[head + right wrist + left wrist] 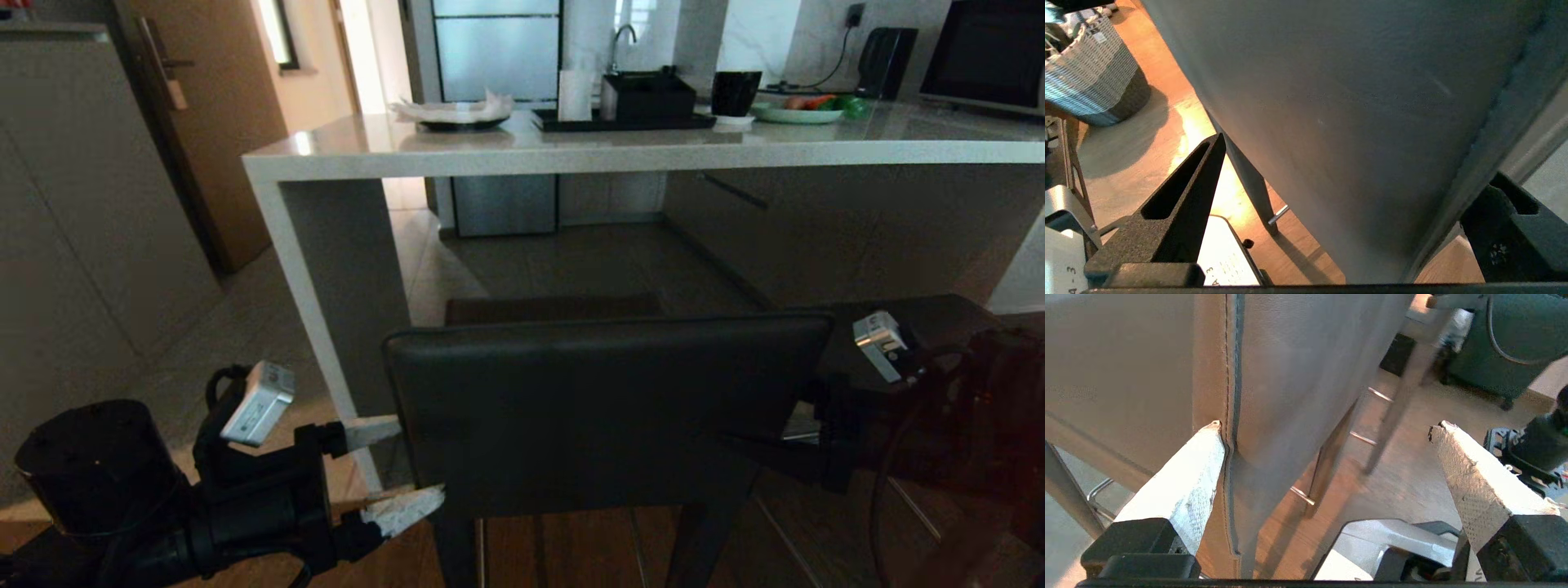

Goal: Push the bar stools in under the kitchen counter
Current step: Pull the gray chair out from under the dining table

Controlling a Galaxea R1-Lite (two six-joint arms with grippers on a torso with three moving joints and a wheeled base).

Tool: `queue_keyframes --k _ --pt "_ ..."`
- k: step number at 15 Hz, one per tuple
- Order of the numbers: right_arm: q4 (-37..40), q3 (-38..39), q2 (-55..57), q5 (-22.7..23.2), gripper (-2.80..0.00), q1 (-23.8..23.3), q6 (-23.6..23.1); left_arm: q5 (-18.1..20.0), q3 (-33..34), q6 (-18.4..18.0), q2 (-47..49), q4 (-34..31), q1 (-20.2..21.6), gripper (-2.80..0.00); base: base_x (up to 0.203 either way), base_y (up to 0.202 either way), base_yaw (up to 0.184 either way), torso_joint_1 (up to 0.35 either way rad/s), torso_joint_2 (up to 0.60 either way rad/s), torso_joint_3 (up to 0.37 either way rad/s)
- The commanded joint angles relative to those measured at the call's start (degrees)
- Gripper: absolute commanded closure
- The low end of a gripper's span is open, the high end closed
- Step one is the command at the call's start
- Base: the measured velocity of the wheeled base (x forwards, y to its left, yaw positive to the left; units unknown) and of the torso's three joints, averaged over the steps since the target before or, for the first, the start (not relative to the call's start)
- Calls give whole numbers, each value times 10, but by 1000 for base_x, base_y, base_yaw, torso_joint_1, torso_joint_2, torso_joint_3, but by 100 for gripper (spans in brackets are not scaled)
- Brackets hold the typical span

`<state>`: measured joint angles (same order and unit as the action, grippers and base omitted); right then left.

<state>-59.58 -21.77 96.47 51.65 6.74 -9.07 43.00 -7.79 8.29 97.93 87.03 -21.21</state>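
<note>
Left gripper (393, 468): fingers spread wide, holding nothing, one fingertip (1210, 437) against the left edge of the backrest.
Right gripper (1347, 204): fingers spread, straddling the right edge.
Bar stool (604, 408): before the kitchen counter (653, 151), near its left end, not under it.

The stool (604, 408) backrest is dark leather, matt with a fine grain and a stitched seam; its footrest bars (1302, 496) are thin bright metal and its legs (1251, 188) a dull dark finish. The counter (522, 151) top is pale speckled stone, polished enough to catch light. The left gripper (396, 469) has 2 white fingers (1184, 486) with a rough, dimpled pad texture; the right gripper's fingers (1180, 204) are grainy matt black plastic. The floor (1147, 155) is glossy wood. A basket (1090, 77) is woven.
</note>
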Motion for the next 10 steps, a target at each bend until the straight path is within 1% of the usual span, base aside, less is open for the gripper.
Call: queue_keyframes --k 1,8,9,10 --pt "-2 -1 4 -3 -280 0 2 3 5 0 -6 6 -1 -280 -198 0 -3 2 0 3" --pt "-2 3 3 -6 -280 -1 2 0 4 1 -9 6 -1 -280 -196 0 0 2 5 4" --pt "-2 3 3 -6 -280 -4 2 -2 4 1 -8 6 -1 -280 -140 0 -1 -2 2 2" --pt "-2 4 3 -5 -280 -7 2 -3 5 1 -6 6 1 -280 0 0 0 0 0 0"
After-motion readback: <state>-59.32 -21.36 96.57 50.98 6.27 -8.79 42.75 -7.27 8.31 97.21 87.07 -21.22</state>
